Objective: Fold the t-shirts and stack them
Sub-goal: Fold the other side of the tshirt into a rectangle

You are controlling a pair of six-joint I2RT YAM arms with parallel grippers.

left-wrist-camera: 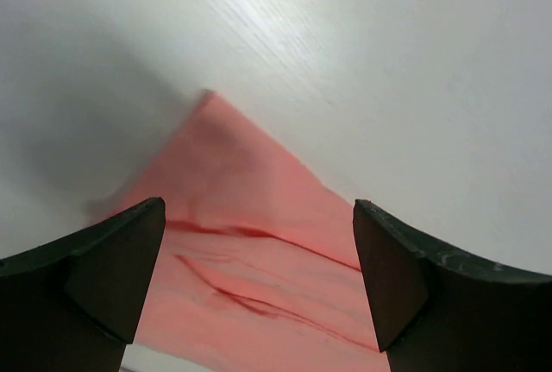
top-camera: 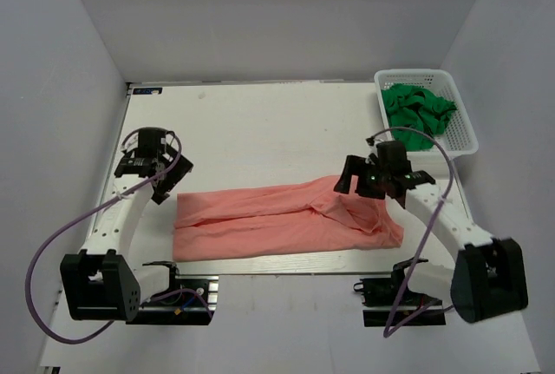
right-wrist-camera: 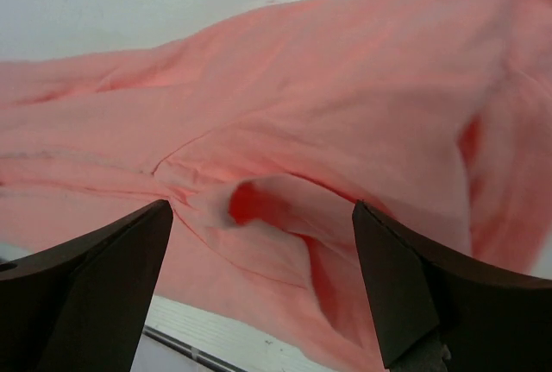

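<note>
A salmon-pink t-shirt [top-camera: 277, 222] lies folded lengthwise into a long strip across the near half of the white table [top-camera: 260, 122]. A bright green t-shirt [top-camera: 418, 107] sits bunched in the white basket [top-camera: 464, 127] at the back right. My left gripper [top-camera: 160, 179] hangs open above the strip's left end, its corner [left-wrist-camera: 207, 109] showing between the dark fingers [left-wrist-camera: 103, 268]. My right gripper [top-camera: 375, 181] stands open over the rumpled right end, a raised fold [right-wrist-camera: 267, 204] between its fingers [right-wrist-camera: 405, 277]. Neither holds cloth.
Grey walls close in the table at the left, back and right. The table's near edge [right-wrist-camera: 216, 337] runs just below the pink cloth. Purple cables [top-camera: 35, 278] loop from both arms down to their bases.
</note>
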